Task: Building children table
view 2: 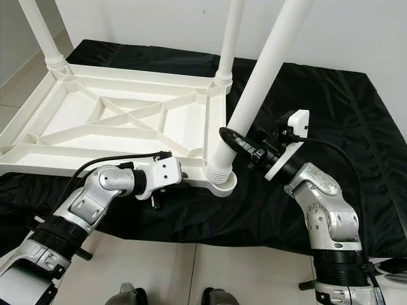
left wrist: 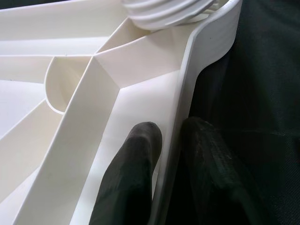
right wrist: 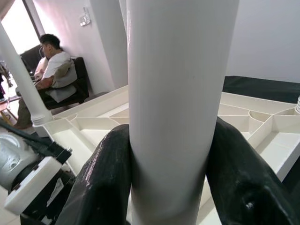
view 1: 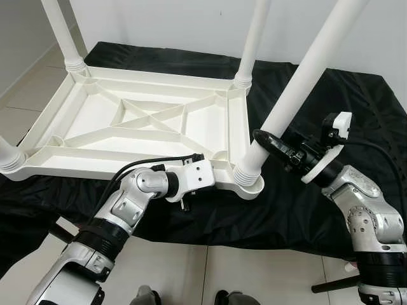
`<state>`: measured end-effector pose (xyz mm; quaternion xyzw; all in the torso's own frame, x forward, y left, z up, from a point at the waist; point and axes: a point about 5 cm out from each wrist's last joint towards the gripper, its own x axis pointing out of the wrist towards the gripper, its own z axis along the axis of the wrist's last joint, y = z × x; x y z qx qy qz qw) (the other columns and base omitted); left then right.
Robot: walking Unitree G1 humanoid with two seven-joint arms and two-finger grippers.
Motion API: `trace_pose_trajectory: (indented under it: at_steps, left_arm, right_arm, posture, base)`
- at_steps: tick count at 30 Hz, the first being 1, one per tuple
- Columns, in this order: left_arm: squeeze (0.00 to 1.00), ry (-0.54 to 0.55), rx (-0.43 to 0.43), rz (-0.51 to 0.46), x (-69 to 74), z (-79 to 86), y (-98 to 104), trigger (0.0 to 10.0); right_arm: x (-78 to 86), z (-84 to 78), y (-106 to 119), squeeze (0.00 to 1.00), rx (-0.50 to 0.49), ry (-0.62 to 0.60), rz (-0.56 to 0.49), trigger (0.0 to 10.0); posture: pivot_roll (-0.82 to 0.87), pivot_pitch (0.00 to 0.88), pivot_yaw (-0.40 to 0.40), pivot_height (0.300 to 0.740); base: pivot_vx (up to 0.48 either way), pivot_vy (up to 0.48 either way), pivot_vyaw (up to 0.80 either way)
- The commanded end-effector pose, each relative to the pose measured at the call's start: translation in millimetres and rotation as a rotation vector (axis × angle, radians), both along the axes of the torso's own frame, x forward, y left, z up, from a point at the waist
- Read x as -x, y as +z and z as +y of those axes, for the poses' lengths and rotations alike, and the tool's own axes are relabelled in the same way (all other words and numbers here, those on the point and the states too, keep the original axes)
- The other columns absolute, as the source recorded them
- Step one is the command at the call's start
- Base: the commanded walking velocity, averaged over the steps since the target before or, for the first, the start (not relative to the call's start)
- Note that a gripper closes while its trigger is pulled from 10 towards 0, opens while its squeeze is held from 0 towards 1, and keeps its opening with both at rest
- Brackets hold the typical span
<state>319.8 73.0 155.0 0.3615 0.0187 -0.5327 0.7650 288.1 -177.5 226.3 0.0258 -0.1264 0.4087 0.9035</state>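
the upturned white plastic tabletop [view 1: 137, 121] lies on the black cloth [view 1: 356, 108] before me, its legs standing up at the corners. my left gripper [left wrist: 164, 154] pinches its near rim just left of the near-right white tubular leg [view 1: 299, 82], which my right gripper [view 1: 262, 136] clasps from the right.

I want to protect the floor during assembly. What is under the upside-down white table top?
A black cloth lies under the table top and spreads out past its edges. What supports the cloth underneath cannot be seen, because the cloth covers it; light floor tiles show in front.
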Motion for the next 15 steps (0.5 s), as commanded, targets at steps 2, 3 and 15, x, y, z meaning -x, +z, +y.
trace_pose_trajectory:
  at_steps: [2, 3, 15]
  left_arm:
    - [0.00, 0.031, -0.019, 0.007, 1.9, 6.1, -6, 10.0]
    - [0.00, 0.033, -0.020, 0.006, 2.0, 6.5, -6, 10.0]
    - [0.00, 0.045, -0.032, -0.009, -1.6, 6.0, -3, 10.0]
  right_arm:
    - [2.1, -3.4, -16, 0.00, 0.056, -0.011, 0.060, 10.0]
    - [3.5, -4.9, -18, 0.00, 0.064, -0.011, 0.067, 10.0]
    - [14.4, -14.4, -21, 0.00, 0.101, -0.026, 0.068, 10.0]
  posture:
    - [-0.05, 0.154, -0.049, 0.740]
    - [-0.05, 0.155, -0.047, 0.740]
    - [-0.07, 0.159, -0.030, 0.740]
  base:
    - [0.000, 0.000, 0.00]
    - [0.000, 0.000, 0.00]
    - [0.000, 0.000, 0.00]
